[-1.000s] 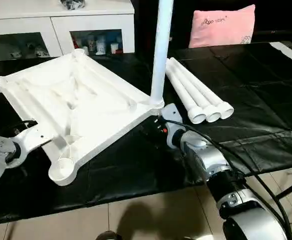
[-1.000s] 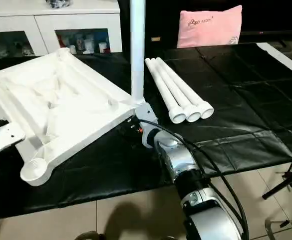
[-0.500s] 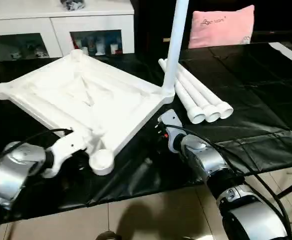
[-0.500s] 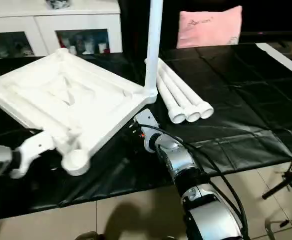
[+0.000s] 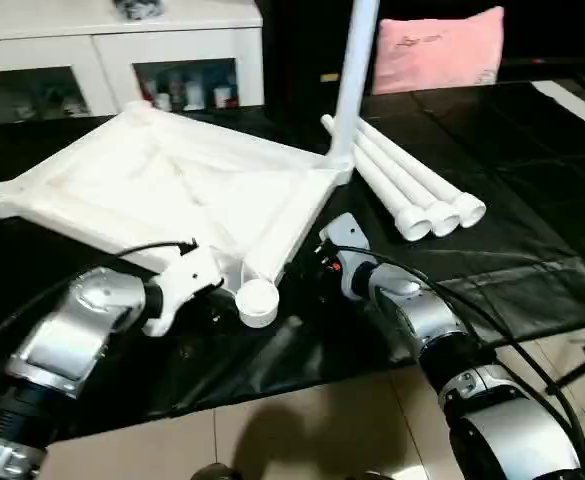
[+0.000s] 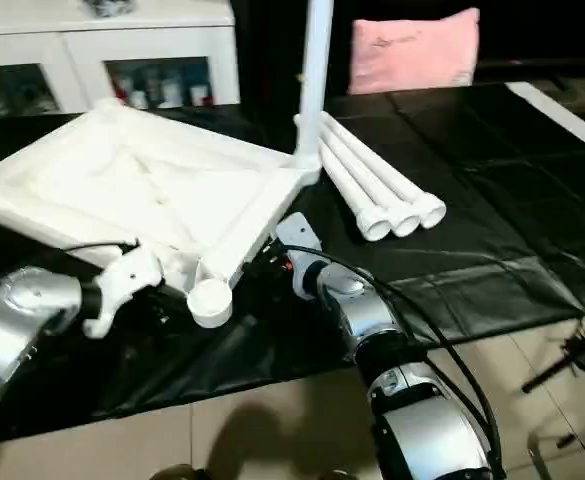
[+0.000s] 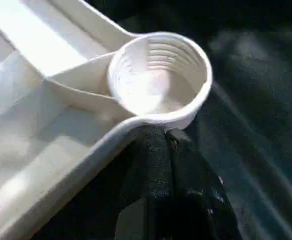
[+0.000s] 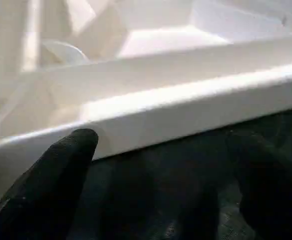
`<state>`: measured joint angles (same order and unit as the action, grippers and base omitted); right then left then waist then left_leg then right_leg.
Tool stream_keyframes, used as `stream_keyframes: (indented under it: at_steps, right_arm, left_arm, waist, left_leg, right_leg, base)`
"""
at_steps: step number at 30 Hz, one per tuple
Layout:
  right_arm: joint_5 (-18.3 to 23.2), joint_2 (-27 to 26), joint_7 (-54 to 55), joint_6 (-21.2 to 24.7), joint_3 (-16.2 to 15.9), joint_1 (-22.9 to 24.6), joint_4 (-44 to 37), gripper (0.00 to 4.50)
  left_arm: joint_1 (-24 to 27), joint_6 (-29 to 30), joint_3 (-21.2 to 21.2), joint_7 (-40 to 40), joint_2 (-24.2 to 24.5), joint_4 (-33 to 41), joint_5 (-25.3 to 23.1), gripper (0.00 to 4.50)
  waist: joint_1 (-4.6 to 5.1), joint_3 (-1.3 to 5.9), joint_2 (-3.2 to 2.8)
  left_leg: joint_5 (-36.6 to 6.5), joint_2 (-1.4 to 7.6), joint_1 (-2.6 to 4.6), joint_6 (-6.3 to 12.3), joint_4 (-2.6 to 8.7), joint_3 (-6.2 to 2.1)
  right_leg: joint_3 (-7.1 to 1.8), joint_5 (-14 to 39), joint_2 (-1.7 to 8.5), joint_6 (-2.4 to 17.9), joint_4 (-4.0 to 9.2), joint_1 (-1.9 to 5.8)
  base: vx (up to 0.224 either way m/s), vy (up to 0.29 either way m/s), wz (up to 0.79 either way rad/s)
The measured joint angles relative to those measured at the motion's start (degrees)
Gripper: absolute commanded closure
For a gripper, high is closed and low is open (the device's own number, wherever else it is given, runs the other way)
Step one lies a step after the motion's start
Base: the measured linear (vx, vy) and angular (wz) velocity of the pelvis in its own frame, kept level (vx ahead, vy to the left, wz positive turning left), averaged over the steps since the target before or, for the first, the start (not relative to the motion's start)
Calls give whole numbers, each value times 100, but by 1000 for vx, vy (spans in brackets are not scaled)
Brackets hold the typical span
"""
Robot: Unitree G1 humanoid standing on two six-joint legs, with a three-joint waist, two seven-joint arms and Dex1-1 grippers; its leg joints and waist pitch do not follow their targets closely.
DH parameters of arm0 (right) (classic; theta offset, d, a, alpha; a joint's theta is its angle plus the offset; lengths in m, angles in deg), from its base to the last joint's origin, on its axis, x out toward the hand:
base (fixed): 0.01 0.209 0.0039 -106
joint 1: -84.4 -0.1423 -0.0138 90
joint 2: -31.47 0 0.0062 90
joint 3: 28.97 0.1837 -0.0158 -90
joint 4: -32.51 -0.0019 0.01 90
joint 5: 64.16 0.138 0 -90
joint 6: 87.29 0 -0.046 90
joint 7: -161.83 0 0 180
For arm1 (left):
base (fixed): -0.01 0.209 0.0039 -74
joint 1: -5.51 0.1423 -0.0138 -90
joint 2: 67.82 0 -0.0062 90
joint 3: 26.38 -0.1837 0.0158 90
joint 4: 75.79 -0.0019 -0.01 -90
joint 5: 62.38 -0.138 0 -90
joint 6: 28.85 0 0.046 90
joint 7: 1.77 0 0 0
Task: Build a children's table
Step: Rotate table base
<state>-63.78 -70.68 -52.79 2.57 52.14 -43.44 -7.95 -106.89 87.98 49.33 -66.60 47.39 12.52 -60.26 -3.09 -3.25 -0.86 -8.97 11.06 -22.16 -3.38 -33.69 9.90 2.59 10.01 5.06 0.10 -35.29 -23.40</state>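
Nearest, left gripper [image 7: 168, 142] closed tight, fingers pressed together against the outer rim of the empty corner socket [image 7: 158, 77], nothing clamped between them, contact as a push rather than a grasp; right gripper [image 8: 160, 165] spread wide, fingers [image 8: 68, 155] either side of bare black sheet, just short of the tabletop's side wall, nothing held. Beyond both, tabletop [image 5: 172, 190] upside down on the black-covered table [image 5: 532, 190], ribbed underside up, skewed diagonally. At its corner near the loose legs, one fitted leg [image 5: 355, 60] upright in its socket. Step in hand, judged: repositioning the tabletop to bring an empty socket within reach, one leg of four installed. Next move, judged: release contact at the socket, pick up one of the loose legs [image 5: 412, 190], insert wide end into the threaded socket, turn until seated. Three loose legs side by side just beside the fitted leg, open ends toward the robot. Possible obstruction: standing leg between tabletop and loose legs; risk of knocking it during any reach across. Farther back, pink cushion [image 5: 437, 48] and white glass-door cabinet [image 5: 122, 60], well apart from the work.
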Motion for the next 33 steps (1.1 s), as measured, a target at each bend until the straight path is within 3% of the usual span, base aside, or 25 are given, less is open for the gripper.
stream_keyframes:
  at_steps: [6, 8, 12, 14, 16, 25, 29, 33]
  right_arm:
    - [15, 55, -218, -41, -13, 175, -314, 0]
    - [11, 84, -230, -39, -17, 211, -360, 0]
    - [23, 136, -285, -10, -20, 304, -724, 0]
    - [55, 195, -304, 12, -19, 379, -1010, 0]
    - [62, 277, -340, 53, -16, 420, -1137, 0]
    - [300, 1085, -1246, 697, -58, 1099, -2699, 0]
    - [450, 1619, -1689, 1100, -95, 1505, -3547, 0]
    - [502, 1866, -1955, 1373, -150, 1768, -4056, 0]
  left_arm:
    - [-124, -148, 66, -121, 552, 6, -218, 442]
    - [-346, -238, 68, -52, 541, -193, -293, 442]
    - [-916, -550, 169, 142, 446, -636, -321, 405]
    - [-1069, -888, 163, 71, 434, -838, -339, 370]
    - [-1113, -1181, 70, -12, 444, -1029, -424, 364]
    - [-1398, -1819, -653, -942, 593, -1879, -835, 299]
    - [-1747, -2467, -738, -780, 419, -2571, -1099, 260]
    - [-1921, -2775, -846, -534, 56, -2932, -1204, 260]
  waist:
    - [15, 0, -1]
    - [-28, 0, -1]
    - [-21, 0, -1]
    - [-14, 0, 0]
    - [1, 0, -1]
    - [-47, -4, -8]
    - [-91, -6, -11]
    - [-134, -5, -10]
  left_leg:
    - [0, -2, 4, 0, -1, 1]
    - [1, -2, 0, -1, -4, -1]
    - [1, -6, 2, -1, -9, 0]
    - [0, -8, 4, 0, -6, 0]
    - [0, -7, 5, 0, -1, 0]
    - [0, -4, 7, -1, 3, 0]
    - [1, -8, 12, 0, -1, 0]
    - [0, -8, 13, 0, -1, 0]
  right_leg:
    - [-3, 0, 1, 0, 1, 2]
    - [-2, 0, 1, 0, -1, 2]
    - [-9, 0, 3, 1, -1, 5]
    - [-9, 0, 5, 0, 0, 6]
    - [-7, 0, 4, 0, 1, 5]
    - [-3, 1, 2, -1, 3, 5]
    - [-5, 1, 7, -1, 5, 17]
    - [-4, 1, 8, -1, 5, 18]
  base:
    - [0, 0, 0]
    - [0, 0, 0]
    - [0, 0, 0]
    - [0, 0, 0]
    - [0, 0, 0]
    - [0, 0, 0]
    - [0, 0, 0]
    - [0, 0, 0]
